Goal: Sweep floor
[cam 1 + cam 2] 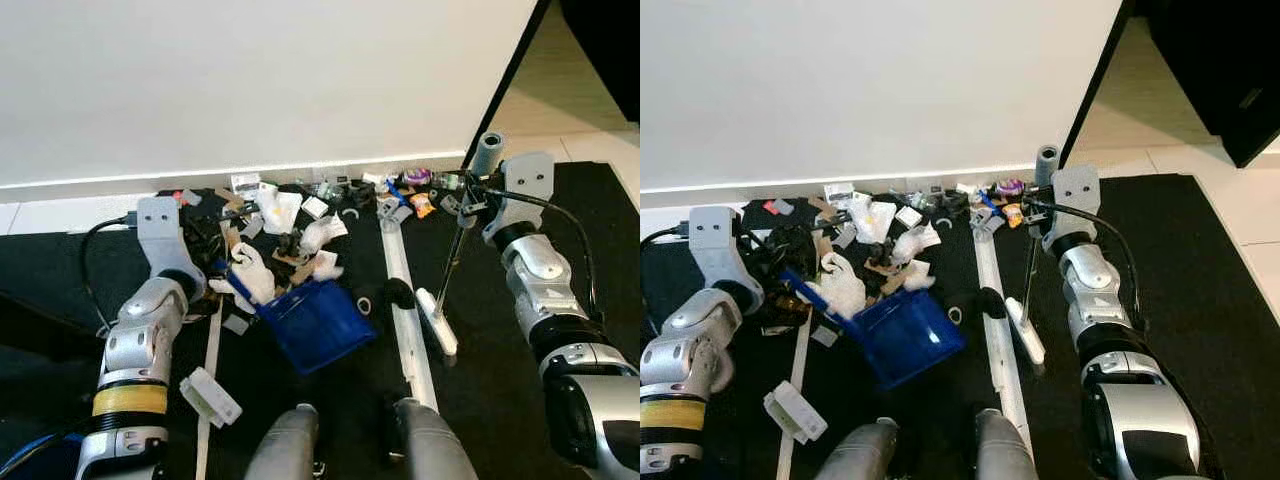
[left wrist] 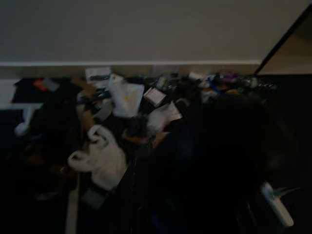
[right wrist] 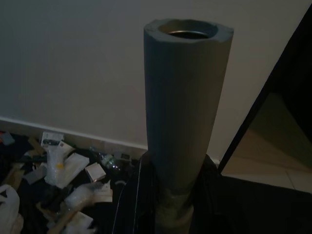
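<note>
Rubbish (image 1: 290, 215) of white bags, paper and cardboard lies heaped on the black floor along the wall's base. My left gripper (image 1: 780, 268) is shut on the handle of a blue dustpan (image 1: 315, 322), which sits tilted at the near edge of the heap, beside a white bag (image 1: 252, 272). My right gripper (image 1: 470, 195) is shut on a broom handle with a grey foam top (image 3: 183, 97). The thin stick slants down to the white broom head (image 1: 437, 320), which rests on the floor to the right of the dustpan.
A long white strip (image 1: 405, 300) runs along the floor between dustpan and broom head. A white box (image 1: 210, 397) lies near my left arm. Small coloured scraps (image 1: 420, 190) sit by the wall. A black door frame (image 1: 510, 75) rises at the right. My legs (image 1: 290, 450) are below.
</note>
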You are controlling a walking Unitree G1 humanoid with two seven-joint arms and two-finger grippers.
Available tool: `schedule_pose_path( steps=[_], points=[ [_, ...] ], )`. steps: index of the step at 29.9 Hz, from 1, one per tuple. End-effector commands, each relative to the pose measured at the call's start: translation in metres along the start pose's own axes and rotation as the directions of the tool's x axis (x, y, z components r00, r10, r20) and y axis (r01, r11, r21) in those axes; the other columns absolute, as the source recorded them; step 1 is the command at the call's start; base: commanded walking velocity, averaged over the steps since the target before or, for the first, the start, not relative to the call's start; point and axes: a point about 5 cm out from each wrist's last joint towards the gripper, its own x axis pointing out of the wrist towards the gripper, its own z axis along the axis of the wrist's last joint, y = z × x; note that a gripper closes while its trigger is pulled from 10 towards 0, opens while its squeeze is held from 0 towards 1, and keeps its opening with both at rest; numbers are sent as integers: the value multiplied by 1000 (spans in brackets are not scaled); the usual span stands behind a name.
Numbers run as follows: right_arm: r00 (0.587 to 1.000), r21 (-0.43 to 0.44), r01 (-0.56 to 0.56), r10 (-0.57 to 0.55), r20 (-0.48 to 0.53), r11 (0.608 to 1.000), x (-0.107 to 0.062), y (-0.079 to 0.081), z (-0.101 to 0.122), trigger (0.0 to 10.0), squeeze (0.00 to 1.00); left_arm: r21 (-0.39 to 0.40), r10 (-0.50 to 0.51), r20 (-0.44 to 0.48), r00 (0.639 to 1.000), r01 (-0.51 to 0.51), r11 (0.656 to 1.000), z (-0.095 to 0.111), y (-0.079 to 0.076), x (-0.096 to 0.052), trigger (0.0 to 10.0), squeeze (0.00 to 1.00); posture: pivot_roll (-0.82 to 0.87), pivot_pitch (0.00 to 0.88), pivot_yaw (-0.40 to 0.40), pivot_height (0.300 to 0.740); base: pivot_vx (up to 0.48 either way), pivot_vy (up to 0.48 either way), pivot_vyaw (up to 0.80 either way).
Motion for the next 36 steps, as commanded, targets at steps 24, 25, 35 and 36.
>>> schedule_pose_path(
  steps=[24, 25, 35, 36],
  points=[
    [1000, -4, -13, 13, 2, 1000, 0, 5, -4, 10000, 0, 195, -44, -129, 991, 69, 978, -5, 41, -29, 10000, 0, 53, 210, 26, 740, 0, 0, 0],
    [1000, -4, -15, 15, 2, 1000, 0, 5, -4, 10000, 0, 194, -34, -128, 991, 58, 979, -8, 40, -27, 10000, 0, 52, 210, 25, 740, 0, 0, 0],
    [1000, -5, -22, 22, 2, 1000, 0, 8, -5, 10000, 0, 190, 65, -119, 991, -41, 981, -18, 33, -12, 10000, 0, 43, 218, 27, 740, 0, 0, 0],
    [1000, -4, -22, 22, 1, 1000, 0, 8, -5, 10000, 0, 164, 48, -120, 992, -28, 986, -19, 30, -10, 10000, 0, 48, 219, 26, 740, 0, 0, 0]
  ],
)
